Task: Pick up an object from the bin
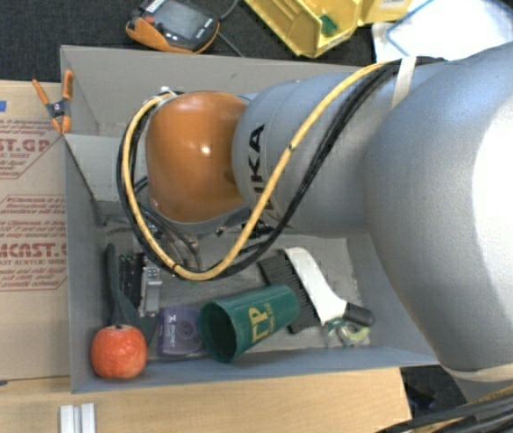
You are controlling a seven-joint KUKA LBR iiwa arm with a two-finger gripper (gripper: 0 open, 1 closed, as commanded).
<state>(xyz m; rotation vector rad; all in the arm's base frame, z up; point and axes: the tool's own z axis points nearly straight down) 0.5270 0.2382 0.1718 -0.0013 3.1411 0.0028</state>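
Nearest me, along the front wall of the bin (pixel 238 370), I count one green cup (pixel 254 318) lying on its side with its mouth facing left. One flat purple packet (pixel 179 332) touches that mouth. One orange ball (pixel 118 352) sits left of the packet, in the front corner.

Right of the cup lie one white-handled brush (pixel 315 289) with black bristles and one small greenish thing (pixel 353 334) that I cannot identify. A little bare floor shows beyond them, toward the right wall.

Left of the cup and just behind the purple packet, the end effector (pixel 151 282) hangs low, close to the left wall, beside a dark narrow thing (pixel 110 282). I cannot tell whether it is spread or pressed together.

Behind the cup, the arm's orange cover (pixel 193 156) and grey body hide the back of the bin.
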